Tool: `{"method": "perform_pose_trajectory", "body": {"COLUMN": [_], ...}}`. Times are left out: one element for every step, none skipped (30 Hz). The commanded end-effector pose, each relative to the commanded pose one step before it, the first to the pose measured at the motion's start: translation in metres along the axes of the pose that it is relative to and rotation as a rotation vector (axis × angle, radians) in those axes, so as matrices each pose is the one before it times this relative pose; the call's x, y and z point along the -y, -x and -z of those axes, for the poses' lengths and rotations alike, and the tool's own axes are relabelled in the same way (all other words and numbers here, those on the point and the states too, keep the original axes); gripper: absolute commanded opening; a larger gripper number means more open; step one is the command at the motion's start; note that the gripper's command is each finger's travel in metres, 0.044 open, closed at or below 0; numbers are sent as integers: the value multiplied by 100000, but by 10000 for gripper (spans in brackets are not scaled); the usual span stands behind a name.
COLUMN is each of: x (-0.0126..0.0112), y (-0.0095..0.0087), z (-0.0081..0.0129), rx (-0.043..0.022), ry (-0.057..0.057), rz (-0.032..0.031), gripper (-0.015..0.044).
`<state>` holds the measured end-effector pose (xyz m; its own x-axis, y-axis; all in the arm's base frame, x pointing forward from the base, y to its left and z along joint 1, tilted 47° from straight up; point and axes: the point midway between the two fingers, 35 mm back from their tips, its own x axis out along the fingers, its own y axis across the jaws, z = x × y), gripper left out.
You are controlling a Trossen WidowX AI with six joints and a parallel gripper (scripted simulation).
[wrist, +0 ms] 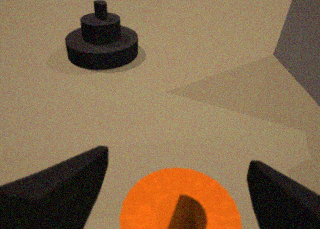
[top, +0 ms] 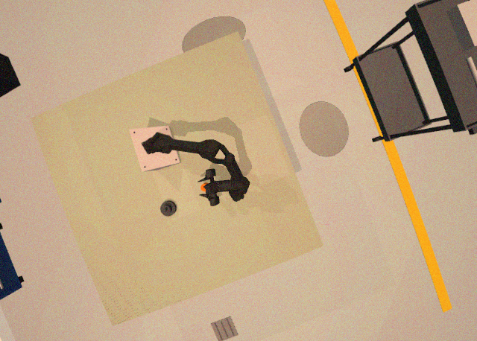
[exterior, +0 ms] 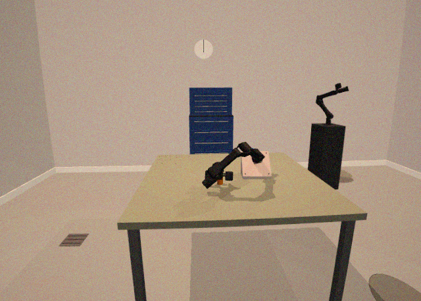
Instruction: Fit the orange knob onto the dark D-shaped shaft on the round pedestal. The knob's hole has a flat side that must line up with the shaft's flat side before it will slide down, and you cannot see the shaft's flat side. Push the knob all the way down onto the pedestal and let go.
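Observation:
The orange knob (top: 202,187) (exterior: 220,181) (wrist: 150,204) stands upright on the table (top: 115,252) (exterior: 170,202), its D-shaped hole facing up in the wrist view. My gripper (top: 208,186) (exterior: 221,178) (wrist: 178,162) is open; its two dark fingers stand on either side of the knob with bare table showing in the gaps. The dark round pedestal (top: 168,208) (wrist: 100,46) with its short shaft (wrist: 100,9) stands apart from the knob, ahead and to the left in the wrist view. The shaft's flat side does not show.
The arm's base sits on a pink plate (top: 153,160) (exterior: 258,170) on the table. Off the table are a blue drawer cabinet (exterior: 210,121), a black plinth (exterior: 326,152) carrying another arm, and a grey shelf rack (top: 404,94).

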<state>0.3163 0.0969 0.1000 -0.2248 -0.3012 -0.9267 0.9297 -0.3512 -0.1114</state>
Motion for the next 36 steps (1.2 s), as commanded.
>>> {"method": "perform_pose_trajectory", "body": {"x": [15, 0, 0, 0, 0, 0, 0, 0, 0, -19, -47, -43, 9, 77, 111, 87, 32, 0, 0, 0, 0, 0, 0, 46, 129, 175, 145, 80, 23, -21, -55, -80, -111, -138, -143, -113], "y": [-19, 0, 0, 0, 0, 0, 0, 0, 0, 117, 345, 552, 646, 608, 465, 268, 88, 0, 0, 0, 0, 0, 0, -108, -299, -416, -366, -216, -68, 75, 213, 344, 475, 456, 492, 392], "z": [-10, 0, 0, 0, 0, 0, 0, 0, 0, -248, -746, -1245, -1538, -1531, -1229, -733, -243, 0, 0, 0, 0, 0, 0, -13, -34, -48, -50, -41, -26, -2, 30, 71, 117, 108, 134, 122], "rx": [45, 0, 0, 0, 0, 0, 0, 0, 0, -183, -529, -819, -901, -777, -537, -283, -88, 0, 0, 0, 0, 0, 0, -1522, -4640, -7963, -9942, -10245, -10478, -10647, -10758, -10816, -10796, -8532, -7849, -5610], "ry": [15, 0, 0, 0, 0, 0, 0, 0, 0, 30, 85, 122, 118, 83, 44, 17, 4, 0, 0, 0, 0, 0, 0, -105, -308, -477, -477, -322, -120, 98, 332, 576, 927, 1003, 1166, 989], "rz": [94, 0, 0, 0, 0, 0, 0, 0, 0, -242, -732, -1242, -1569, -1600, -1313, -794, -266, 0, 0, 0, 0, 0, 0, 927, 2636, 3904, 3883, 2967, 2047, 1166, 322, -475, -1305, -1577, -1912, -1637], "gripper": [418, 440, 440, 440, 440, 440, 440, 440, 440, 440, 440, 440, 440, 440, 440, 440, 440, 440, 440, 440, 440, 440, 440, 440, 440, 440, 440, 440, 440, 440, 440, 440, 440, 440, 440, 440]}}
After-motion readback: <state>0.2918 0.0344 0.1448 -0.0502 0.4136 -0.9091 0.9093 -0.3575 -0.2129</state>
